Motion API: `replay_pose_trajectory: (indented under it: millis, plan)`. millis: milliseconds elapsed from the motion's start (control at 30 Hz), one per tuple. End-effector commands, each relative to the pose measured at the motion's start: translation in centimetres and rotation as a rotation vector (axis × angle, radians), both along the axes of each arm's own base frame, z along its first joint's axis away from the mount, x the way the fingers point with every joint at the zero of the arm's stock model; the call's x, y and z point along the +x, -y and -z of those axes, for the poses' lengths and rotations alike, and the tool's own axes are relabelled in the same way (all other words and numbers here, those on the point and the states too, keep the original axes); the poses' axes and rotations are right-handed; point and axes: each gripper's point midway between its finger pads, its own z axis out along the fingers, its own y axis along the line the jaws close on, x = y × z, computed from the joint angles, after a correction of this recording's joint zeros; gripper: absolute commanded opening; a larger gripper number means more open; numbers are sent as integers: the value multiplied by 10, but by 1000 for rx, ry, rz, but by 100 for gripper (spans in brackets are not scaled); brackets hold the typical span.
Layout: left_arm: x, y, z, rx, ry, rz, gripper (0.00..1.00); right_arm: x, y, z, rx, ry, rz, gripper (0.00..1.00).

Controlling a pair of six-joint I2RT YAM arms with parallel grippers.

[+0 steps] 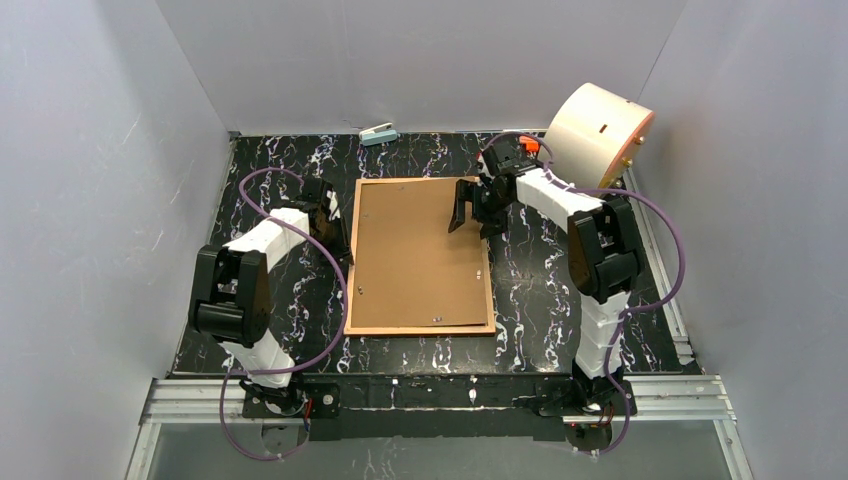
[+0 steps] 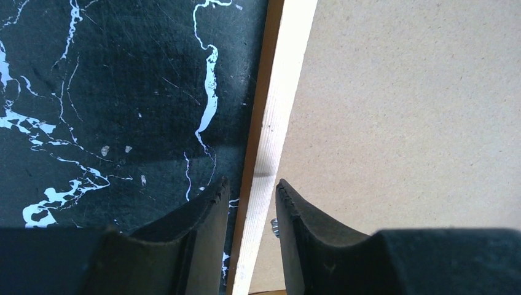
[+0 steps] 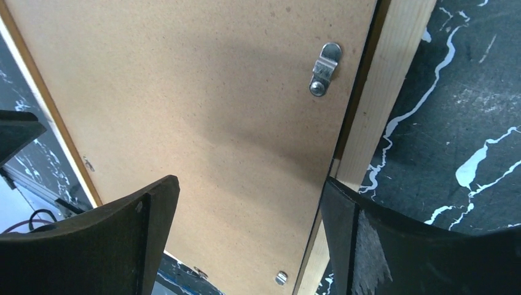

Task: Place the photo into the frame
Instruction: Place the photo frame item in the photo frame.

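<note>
Lying flat mid-worktop (image 1: 560, 290), the frame (image 1: 420, 328) has its left rail between the left hand's (image 2: 252, 184) fingers; whether they clamp it, I cannot tell. The right hand (image 3: 250, 181) hangs wide open over its far right part.

1. We see a brown backing board (image 3: 203, 123) filling most of the view. It lies inside the frame (image 3: 393, 80), whose pale wooden rail runs along the board's right edge.
2. A small metal clip (image 3: 324, 69) sits on the board just beside that rail, and a second clip (image 3: 281, 278) sits further along the same edge.
3. The right gripper (image 3: 246, 184) has its black fingers (image 3: 123, 239) spread wide, one over the board and the other over the rail.
4. Right of the frame we see the black worktop (image 3: 467, 123) with white veins.
</note>
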Motion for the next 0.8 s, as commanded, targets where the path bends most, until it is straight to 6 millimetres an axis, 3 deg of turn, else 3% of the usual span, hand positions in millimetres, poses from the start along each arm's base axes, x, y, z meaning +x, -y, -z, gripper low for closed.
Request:
replay_pose_trajectory:
  millis: [0, 433, 600, 767]
  plan:
    - [-5, -2, -7, -4, 16, 5, 33, 1, -6, -3, -8, -5, -18, 90]
    - [-5, -2, -7, -11, 18, -3, 34, 2, -7, -2, -44, 11, -54, 84]
    - [-5, -3, -8, -1, 19, -4, 34, 3, 8, -3, -150, 24, -60, 85]
    - [-3, -4, -9, 6, 22, -4, 35, 11, 23, -23, -226, 97, -31, 85]
